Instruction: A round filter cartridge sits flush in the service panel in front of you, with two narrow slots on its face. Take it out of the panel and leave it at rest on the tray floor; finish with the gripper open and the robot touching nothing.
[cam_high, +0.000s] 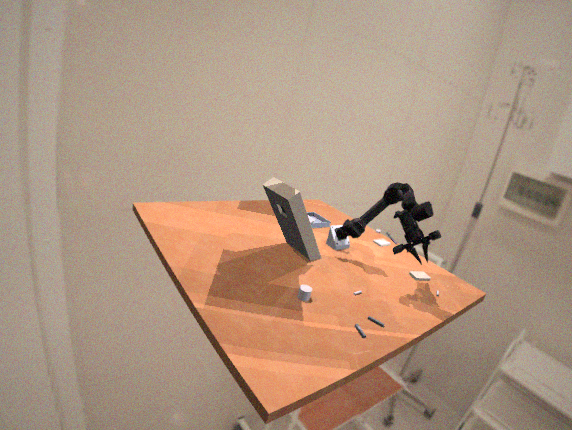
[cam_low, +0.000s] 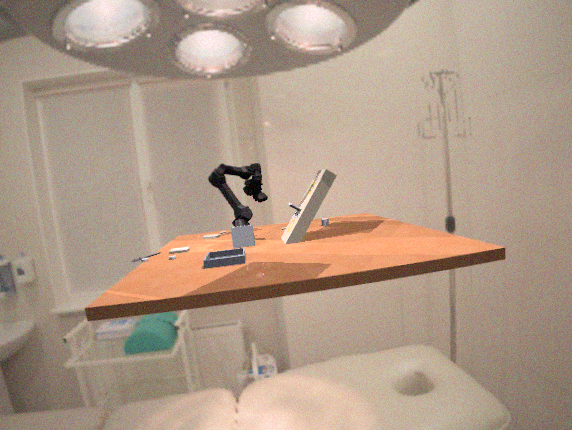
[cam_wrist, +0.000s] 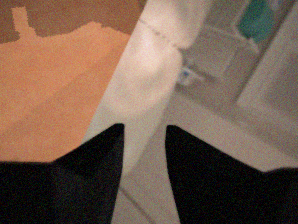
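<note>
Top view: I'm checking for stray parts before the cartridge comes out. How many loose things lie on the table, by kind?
Grey cylinder: 1
White plates: 2
Dark rods: 3
Pale bits: 2
Total: 8. Anything smaller at the far edge is too small to tell.
</note>
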